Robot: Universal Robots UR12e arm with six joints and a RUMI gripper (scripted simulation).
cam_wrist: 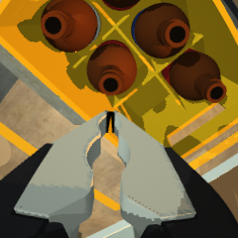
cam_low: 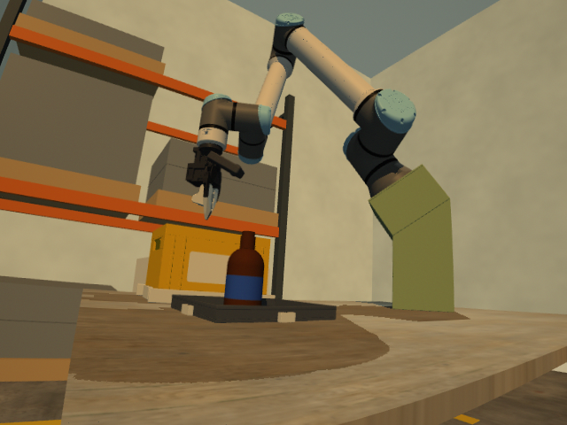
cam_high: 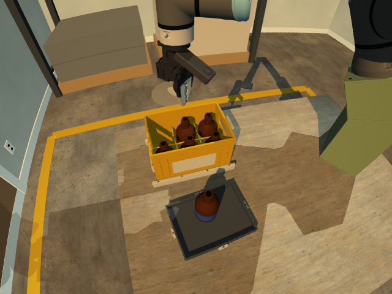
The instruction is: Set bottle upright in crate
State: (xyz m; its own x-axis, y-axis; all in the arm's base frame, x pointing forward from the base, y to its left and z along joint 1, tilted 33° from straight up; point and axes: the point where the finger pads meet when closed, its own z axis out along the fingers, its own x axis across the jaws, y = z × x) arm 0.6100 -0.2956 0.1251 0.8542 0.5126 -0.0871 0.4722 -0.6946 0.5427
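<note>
A brown bottle with a blue label (cam_high: 206,207) (cam_low: 244,274) stands upright on the dark tray (cam_high: 234,218) (cam_low: 256,314). The yellow crate (cam_high: 228,153) (cam_low: 171,263) (cam_wrist: 59,69) stands behind the tray in the top view. Several brown bottles (cam_high: 185,131) (cam_wrist: 111,66) stand upright in it. Its back left compartment in the top view holds no bottle. My gripper (cam_high: 184,103) (cam_low: 207,217) (cam_wrist: 111,112) is shut with nothing between its jaws. It points down, above the crate's height near its back edge, away from the tray bottle.
The crate's walls and the bottle necks inside it are just below the jaws. The green pedestal (cam_high: 373,126) (cam_low: 423,260) of the arm stands to the right. Shelving with large grey boxes (cam_high: 101,41) (cam_low: 77,119) is in the background.
</note>
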